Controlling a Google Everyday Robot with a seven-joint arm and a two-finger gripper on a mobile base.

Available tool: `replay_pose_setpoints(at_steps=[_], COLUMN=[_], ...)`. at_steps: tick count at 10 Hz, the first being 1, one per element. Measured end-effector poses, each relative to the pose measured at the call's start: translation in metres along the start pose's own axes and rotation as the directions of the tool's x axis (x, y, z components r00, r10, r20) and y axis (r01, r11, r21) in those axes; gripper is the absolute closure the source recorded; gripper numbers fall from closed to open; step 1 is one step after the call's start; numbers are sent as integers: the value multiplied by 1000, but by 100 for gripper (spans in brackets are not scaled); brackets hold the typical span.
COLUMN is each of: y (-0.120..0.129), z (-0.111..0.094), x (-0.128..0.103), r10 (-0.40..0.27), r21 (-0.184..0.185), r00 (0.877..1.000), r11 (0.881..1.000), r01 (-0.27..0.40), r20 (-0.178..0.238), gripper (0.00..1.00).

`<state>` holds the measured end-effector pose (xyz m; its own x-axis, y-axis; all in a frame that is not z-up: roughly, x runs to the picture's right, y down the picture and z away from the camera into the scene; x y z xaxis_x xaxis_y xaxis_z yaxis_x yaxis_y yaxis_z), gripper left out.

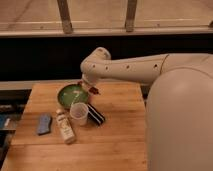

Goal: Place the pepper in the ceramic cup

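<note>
**Pepper held above the table, short of the cup**

The pepper (pixel 94 91) is gripped in the gripper (pixel 90 88), which is closed on it and hangs under the bent wrist of the arm (pixel 130 67), above the back half of the table (pixel 120 130), just beside the right rim of the plate (pixel 66 98). The pepper is carried clear of the wood, presumably so that it can be passed over the rim of the cup (pixel 79 112) without being dragged.

The cup is set upright, mouth open, nearer the front edge than the gripper and a little to its left, between the plate behind it and the bottle (pixel 65 128) lying toward the front-left corner. A striped object (pixel 96 115) is laid against or just beside the cup's right side (contact cannot be told). A blue object (pixel 44 124) is placed near the left edge, well apart from the rest.

The carry is judged to be under way and the drop not yet made: the pepper is not over the cup's mouth. A short move toward the front edge and slightly left is called for, then a release from low above the rim. Because the mouth is small and the pepper long, it could be caught on the rim or tipped out onto the striped object if it is let go off-centre.
</note>
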<state>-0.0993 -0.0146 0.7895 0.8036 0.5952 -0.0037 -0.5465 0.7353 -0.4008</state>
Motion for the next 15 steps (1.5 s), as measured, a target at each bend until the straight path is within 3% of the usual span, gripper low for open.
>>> replay_pose_setpoints(at_steps=[3,7,10,15], y=[25,48,74,103], z=[-1,-3,5,4], x=[-10,-19,-17,-20], r10=[-34,-38,-2,4], r21=[-32,-74,-129,-140], r00=[999,999,998,996], r11=[999,996,992,990], r01=[34,40,10,7], r20=[-7,31,65,84], gripper=[100,100,100,100])
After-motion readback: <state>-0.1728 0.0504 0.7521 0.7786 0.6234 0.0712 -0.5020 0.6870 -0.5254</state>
